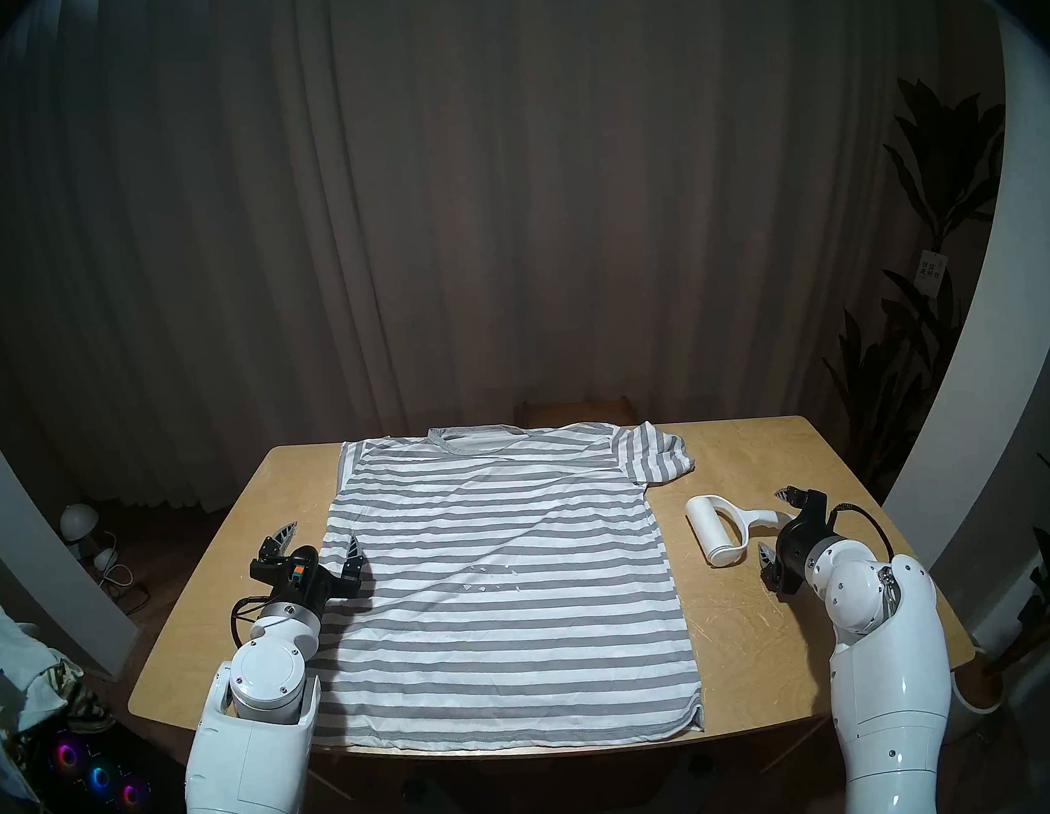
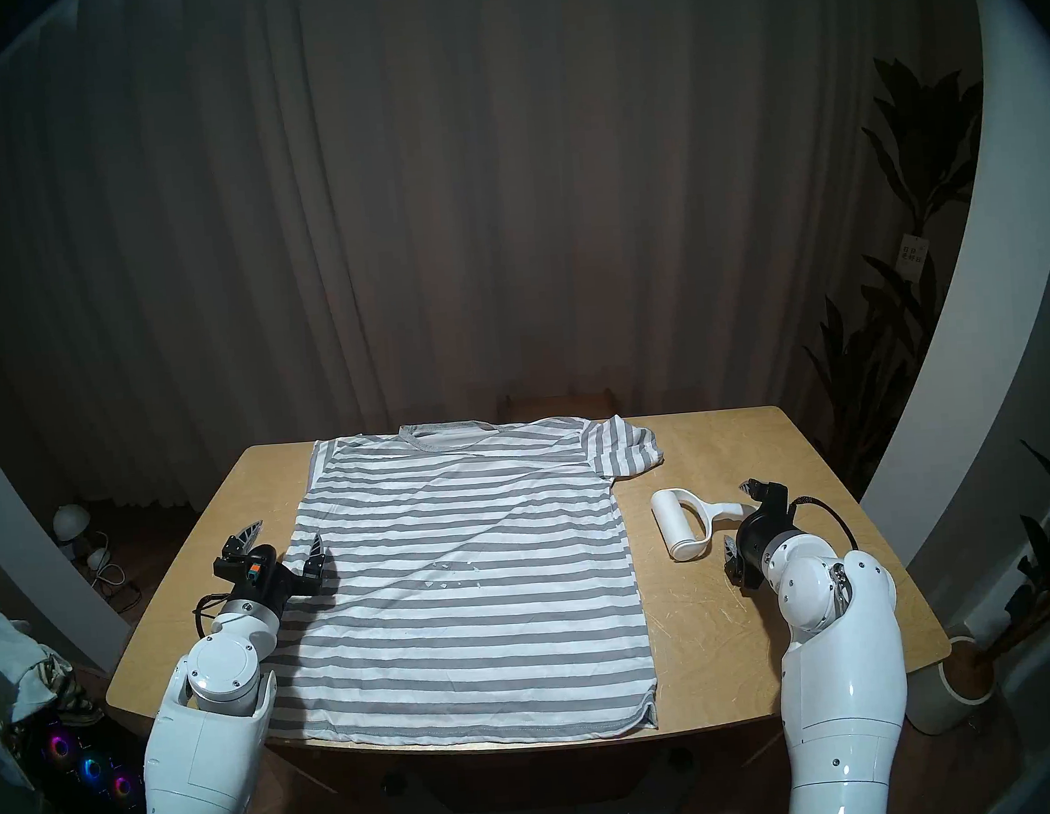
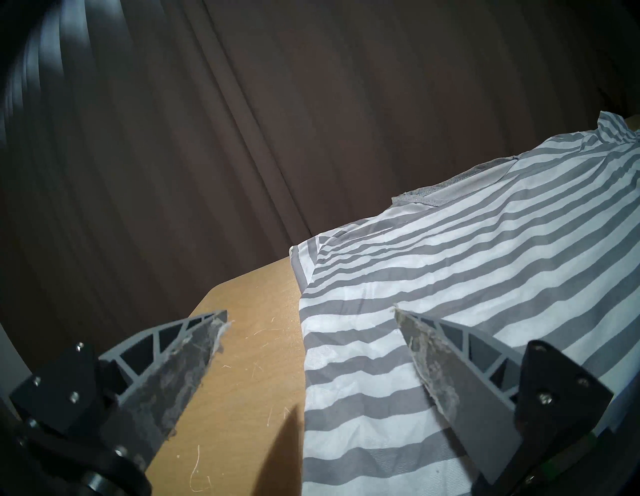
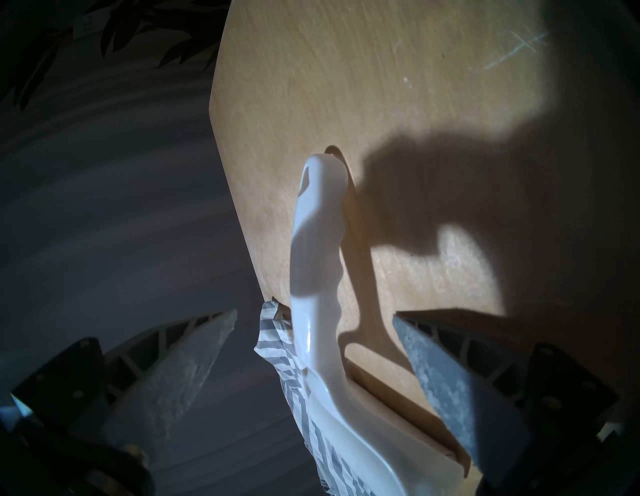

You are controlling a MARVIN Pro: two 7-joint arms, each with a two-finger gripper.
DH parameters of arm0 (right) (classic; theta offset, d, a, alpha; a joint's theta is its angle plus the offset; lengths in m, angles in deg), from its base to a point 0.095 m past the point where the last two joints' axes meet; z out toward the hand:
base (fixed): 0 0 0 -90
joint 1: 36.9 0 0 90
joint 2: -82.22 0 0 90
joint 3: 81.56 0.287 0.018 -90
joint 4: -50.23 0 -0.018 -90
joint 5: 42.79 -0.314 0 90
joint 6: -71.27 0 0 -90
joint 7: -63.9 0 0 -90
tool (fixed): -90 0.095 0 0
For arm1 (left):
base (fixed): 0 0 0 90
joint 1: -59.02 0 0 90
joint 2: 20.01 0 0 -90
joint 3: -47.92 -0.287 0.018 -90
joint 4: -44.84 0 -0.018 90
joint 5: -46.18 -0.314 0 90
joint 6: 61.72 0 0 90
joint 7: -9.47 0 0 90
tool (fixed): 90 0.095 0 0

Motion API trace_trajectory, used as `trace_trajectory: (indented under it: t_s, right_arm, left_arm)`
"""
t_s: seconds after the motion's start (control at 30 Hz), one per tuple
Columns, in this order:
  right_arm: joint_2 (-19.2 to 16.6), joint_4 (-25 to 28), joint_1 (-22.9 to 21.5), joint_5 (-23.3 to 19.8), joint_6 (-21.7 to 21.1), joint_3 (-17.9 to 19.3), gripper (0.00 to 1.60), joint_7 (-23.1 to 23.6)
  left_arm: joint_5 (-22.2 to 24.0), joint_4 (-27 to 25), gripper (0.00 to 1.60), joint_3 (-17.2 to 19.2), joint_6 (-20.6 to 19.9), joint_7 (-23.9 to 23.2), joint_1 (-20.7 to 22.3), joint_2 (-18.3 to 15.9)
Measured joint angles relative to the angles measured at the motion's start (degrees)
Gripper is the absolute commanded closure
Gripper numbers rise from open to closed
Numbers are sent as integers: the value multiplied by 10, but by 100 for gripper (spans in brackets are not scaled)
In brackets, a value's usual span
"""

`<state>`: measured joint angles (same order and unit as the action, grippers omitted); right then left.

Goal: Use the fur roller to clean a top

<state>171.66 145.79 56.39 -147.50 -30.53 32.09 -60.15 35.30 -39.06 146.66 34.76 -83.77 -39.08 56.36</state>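
The top, a grey and white striped T-shirt, lies spread flat on the wooden table, collar at the far edge. A few small white scraps sit on its middle. The white fur roller lies on the table to the right of the top, handle pointing at my right gripper. That gripper is open, and in the right wrist view the roller's handle runs between its fingers with a gap on each side. My left gripper is open and holds nothing, one finger over the top's left edge.
The top's right sleeve is bunched near the far edge. A chair back stands behind the table. Potted plants stand at the right. On the floor at the left are a lamp and a computer with coloured fans.
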Motion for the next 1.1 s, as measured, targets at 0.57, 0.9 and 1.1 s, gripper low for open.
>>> trace_trajectory:
  t_s: [0.57,0.9,1.1]
  right_arm:
    - [-1,-44,-32,18,12,-8,0,42]
    - [-15,-75,-53,22,6,-14,0,58]
    - [-23,-93,-64,22,-3,-14,0,65]
  left_arm:
    - [-10,16,0,2,3,-7,8,-13]
    - [-16,17,0,4,-1,-6,8,-13]
    - [-21,19,0,3,-11,-2,8,-12]
